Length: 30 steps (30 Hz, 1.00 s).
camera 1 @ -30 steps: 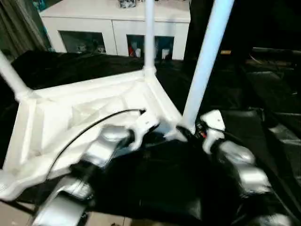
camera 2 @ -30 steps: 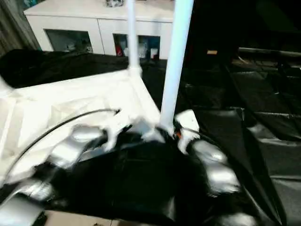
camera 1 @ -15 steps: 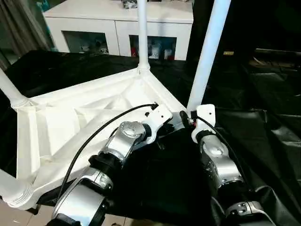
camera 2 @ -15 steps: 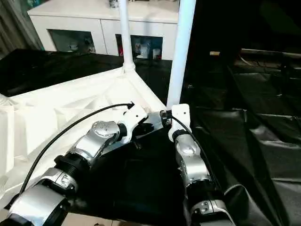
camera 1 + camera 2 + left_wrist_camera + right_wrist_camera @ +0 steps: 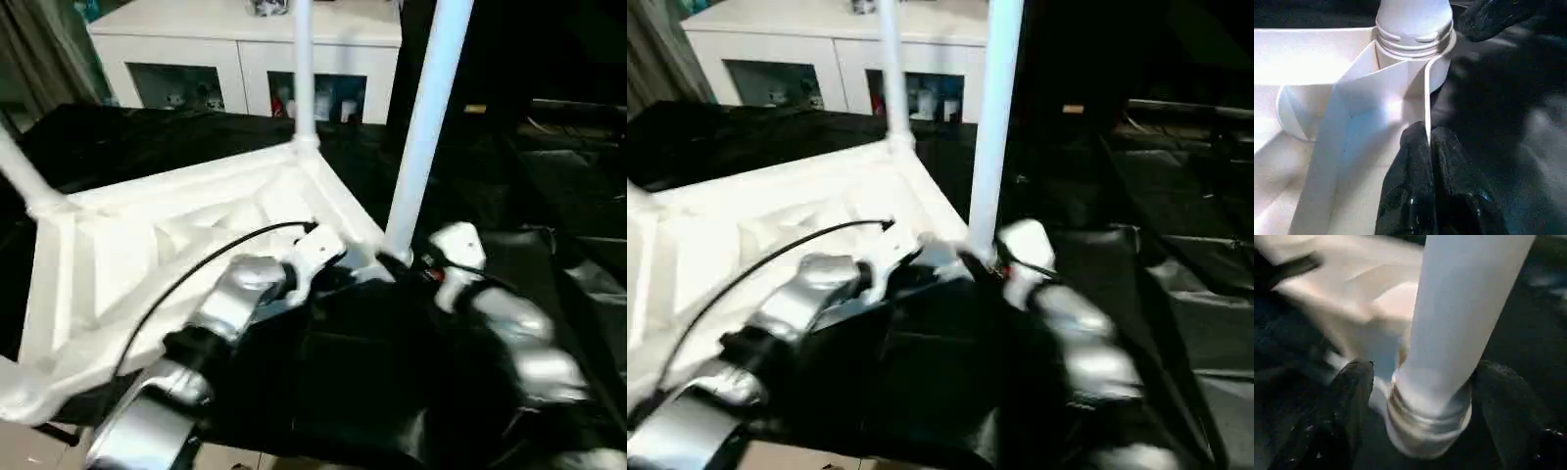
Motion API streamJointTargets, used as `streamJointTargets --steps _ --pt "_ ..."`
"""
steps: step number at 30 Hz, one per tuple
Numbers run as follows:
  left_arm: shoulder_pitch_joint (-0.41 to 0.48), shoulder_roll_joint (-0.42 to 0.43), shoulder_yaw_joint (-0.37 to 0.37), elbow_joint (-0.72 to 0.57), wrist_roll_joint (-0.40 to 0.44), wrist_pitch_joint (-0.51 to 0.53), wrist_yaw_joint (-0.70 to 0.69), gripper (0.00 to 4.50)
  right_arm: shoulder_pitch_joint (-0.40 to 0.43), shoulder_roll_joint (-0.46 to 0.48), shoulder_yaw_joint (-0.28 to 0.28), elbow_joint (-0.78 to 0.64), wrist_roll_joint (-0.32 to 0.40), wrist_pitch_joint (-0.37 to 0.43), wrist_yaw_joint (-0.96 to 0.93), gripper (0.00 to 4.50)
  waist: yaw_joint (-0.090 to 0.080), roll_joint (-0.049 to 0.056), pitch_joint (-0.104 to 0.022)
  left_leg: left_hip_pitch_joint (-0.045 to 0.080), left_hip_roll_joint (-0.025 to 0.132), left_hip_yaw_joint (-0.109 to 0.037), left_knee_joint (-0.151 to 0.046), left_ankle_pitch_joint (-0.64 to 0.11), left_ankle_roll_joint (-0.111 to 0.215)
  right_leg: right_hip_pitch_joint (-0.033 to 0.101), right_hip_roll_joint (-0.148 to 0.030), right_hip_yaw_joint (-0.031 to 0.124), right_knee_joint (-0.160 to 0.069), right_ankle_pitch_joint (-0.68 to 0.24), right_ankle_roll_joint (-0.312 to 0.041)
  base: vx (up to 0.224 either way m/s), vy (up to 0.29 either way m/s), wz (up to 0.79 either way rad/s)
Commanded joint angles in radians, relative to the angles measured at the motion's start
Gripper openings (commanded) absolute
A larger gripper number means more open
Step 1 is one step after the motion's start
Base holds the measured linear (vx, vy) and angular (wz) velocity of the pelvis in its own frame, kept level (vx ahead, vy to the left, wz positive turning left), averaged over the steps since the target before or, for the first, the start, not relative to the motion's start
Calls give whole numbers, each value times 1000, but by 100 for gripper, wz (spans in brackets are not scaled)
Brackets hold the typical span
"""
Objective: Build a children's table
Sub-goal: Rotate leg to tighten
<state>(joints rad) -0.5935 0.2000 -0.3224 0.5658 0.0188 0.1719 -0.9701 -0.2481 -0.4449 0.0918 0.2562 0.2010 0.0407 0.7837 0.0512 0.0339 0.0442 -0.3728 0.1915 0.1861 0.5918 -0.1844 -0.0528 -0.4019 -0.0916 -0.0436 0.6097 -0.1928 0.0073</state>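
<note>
— Reaching forward, your left arm (image 5: 211,323) runs up and inward over the black cloth (image 5: 323,382), and its left gripper (image 5: 1428,147) ends at the near corner of the tabletop (image 5: 127,264). How are the fingers?

— Pressed together on the thin upright rim of that corner; the wrist camera shows one black finger (image 5: 1408,169) on each side of the white wall, just below the corner socket (image 5: 1415,36).

— And your right arm (image 5: 514,338)?

— It comes in from the right side, forearm angled inward, with the right gripper (image 5: 1418,382) at the foot of the near right leg (image 5: 423,127). Its two fingers (image 5: 1349,391) stand spread, one on either side of the leg's threaded base. You can tell from the wrist view that they aren't closed on the tube.

— Where does the table itself sit?

— The tabletop lies upside down on the cloth, ribbed underside facing up, long axis running from your left toward the right corner you are working. The near right leg stands almost upright in its socket, leaning slightly to the right at the top. The far leg (image 5: 304,69) rises upright from the back corner, and a third leg (image 5: 22,166) slants up and left from the left corner. A fourth socket end (image 5: 20,397) shows at the near left.

— Any writing to read?

— None you can make out. A white cabinet (image 5: 235,59) with glass doors stands behind.
</note>
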Motion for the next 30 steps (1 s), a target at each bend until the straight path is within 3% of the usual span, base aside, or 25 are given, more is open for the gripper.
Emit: streamJointTargets --steps 1,4,5,11,19,30 --pt "29 -1 -45 -88 -69 -35 -129 0 9 -17 36 -51 18 21 91 343 3 -18 -53 3 30 -9 -68 -231 90 51 -43 31 -83 -204 -231 0 0 0" --pt "51 32 -59 -146 -91 -14 -192 0 18 -51 36 -73 30 43 137 343 8 -16 -52 9 35 -9 -70 -240 82 45 -43 33 -85 -232 -231 0 0 0" --pt "61 45 -60 -169 -98 -7 -215 0 21 -70 43 -86 35 52 163 343 13 -9 -52 13 37 -9 -72 -245 74 41 -43 34 -84 -232 -233 0 0 0" --pt "78 76 -50 -212 -103 15 -241 0 32 -125 85 -120 46 91 259 343 12 -15 -52 7 33 -8 -71 -236 69 46 -42 34 -82 -217 -223 0 0 0" --pt "83 92 -39 -230 -98 29 -234 0 17 -131 83 -104 25 98 271 343 10 -15 -53 7 34 -8 -70 -217 71 45 -42 33 -80 -208 -226 0 0 0" --pt "77 92 -39 -223 -98 30 -226 0 16 -131 88 -92 12 100 275 262 10 -17 -55 5 32 -7 -66 -204 76 47 -42 33 -78 -186 -233 0 0 0"
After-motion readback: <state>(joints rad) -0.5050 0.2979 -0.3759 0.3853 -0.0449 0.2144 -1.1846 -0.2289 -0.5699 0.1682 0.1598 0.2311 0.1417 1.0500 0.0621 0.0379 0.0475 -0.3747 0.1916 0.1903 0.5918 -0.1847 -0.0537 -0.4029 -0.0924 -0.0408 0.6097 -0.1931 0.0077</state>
